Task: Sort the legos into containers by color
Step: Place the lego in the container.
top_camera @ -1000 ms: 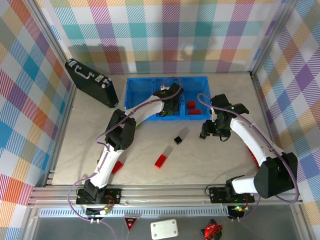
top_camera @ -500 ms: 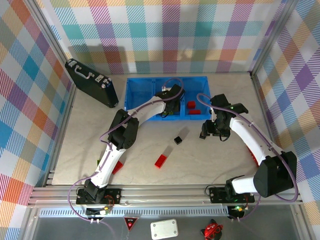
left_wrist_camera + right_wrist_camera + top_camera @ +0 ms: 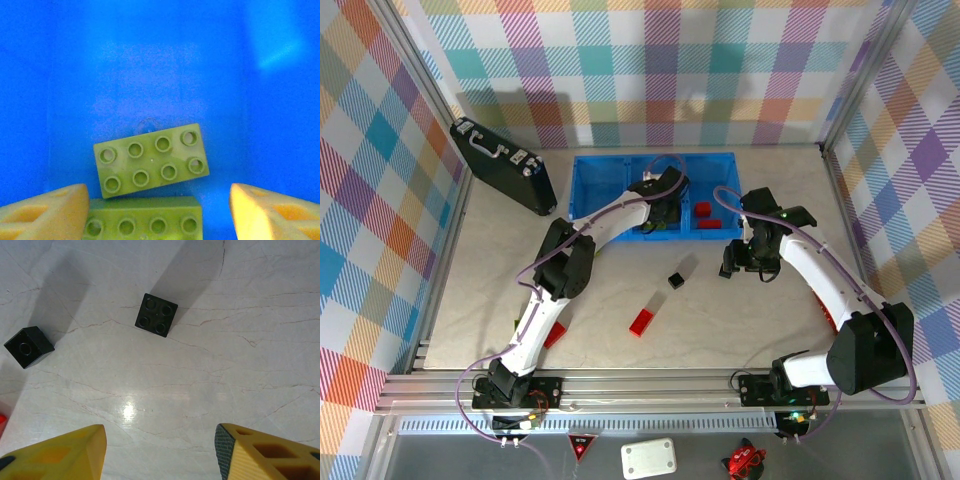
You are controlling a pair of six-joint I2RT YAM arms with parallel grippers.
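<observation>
The long blue tray [image 3: 592,163] sits at the back of the surface [image 3: 740,320]. The left tool [image 3: 160,212] hangs released in its middle compartment [image 3: 150,75], over two lime legos [image 3: 150,160] on the floor. Red legos [image 3: 704,209] lie in the right compartment [image 3: 725,175]. The right tool [image 3: 160,450] gapes empty above two black legos [image 3: 156,315] on the surface.

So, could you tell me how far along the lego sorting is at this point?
Done: two lime green bricks lie in the blue tray's middle compartment, red bricks in the right one. In hand: nothing; the left gripper is open over the green pair, the right gripper open above the table. Left: two black bricks and two loose red bricks on the table.
</observation>
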